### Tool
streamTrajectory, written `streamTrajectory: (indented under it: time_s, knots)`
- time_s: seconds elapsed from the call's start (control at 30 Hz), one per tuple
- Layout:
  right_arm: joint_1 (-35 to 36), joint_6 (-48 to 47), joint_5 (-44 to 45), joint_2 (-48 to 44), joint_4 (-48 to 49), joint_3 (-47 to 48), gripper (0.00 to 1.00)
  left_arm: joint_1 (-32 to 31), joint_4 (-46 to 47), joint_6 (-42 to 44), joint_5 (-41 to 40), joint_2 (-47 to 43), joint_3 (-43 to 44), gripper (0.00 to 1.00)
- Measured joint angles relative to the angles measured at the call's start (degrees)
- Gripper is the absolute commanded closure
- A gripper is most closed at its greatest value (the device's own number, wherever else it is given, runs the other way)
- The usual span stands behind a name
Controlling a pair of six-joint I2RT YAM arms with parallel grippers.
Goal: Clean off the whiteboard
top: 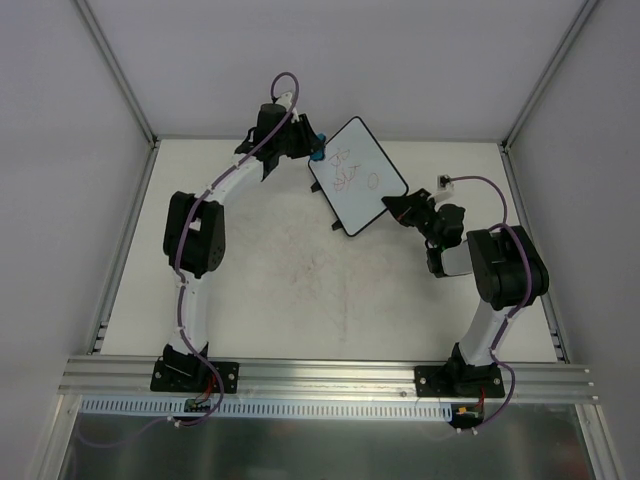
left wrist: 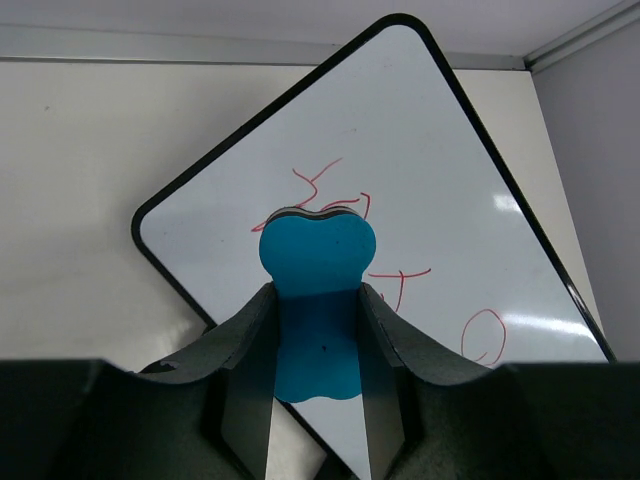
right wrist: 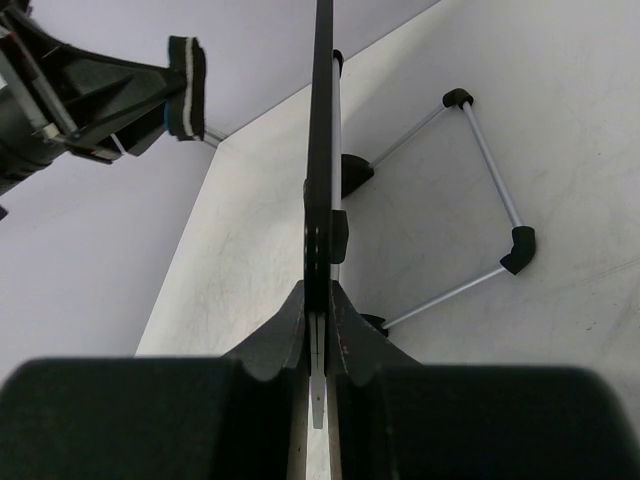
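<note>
The whiteboard (top: 357, 173) is white with a thin black frame and red scribbles, held up tilted at the back middle of the table. My right gripper (top: 397, 209) is shut on its lower right edge; in the right wrist view the board (right wrist: 321, 150) shows edge-on between my right gripper's (right wrist: 322, 300) closed jaws. My left gripper (top: 312, 150) is shut on a blue eraser (top: 319, 153) at the board's upper left edge. In the left wrist view the eraser (left wrist: 317, 300) sits between my left gripper's (left wrist: 316, 300) jaws, over the red marks on the board (left wrist: 440, 190).
A wire stand (right wrist: 480, 220) with black corner caps hangs behind the board, near the table. White walls enclose the table on three sides. An aluminium rail (top: 320, 375) runs along the near edge with both arm bases on it.
</note>
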Motion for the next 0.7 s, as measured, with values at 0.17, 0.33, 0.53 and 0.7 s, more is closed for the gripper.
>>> streamTrajectory:
  time_s: [0.17,0.33,0.53,0.7]
  knots:
    - [0.3,-0.7,0.0,0.0,-0.2,0.3,1.00,0.0,2.9,-1.6,3.0,7.1,5.1,0.79]
    - [0.4,-0.9,0.1,0.0,-0.3,0.3,1.00,-0.1,5.6,-1.5,5.0,10.1,6.8,0.78]
    - [0.5,-0.9,0.2,0.0,-0.3,0.3,1.00,-0.1,10.3,-1.0,7.6,11.8,8.6,0.75]
    - [0.6,-1.2,0.2,0.0,-0.5,0.5,1.00,-0.2,12.9,-1.2,10.1,14.3,11.1,0.79]
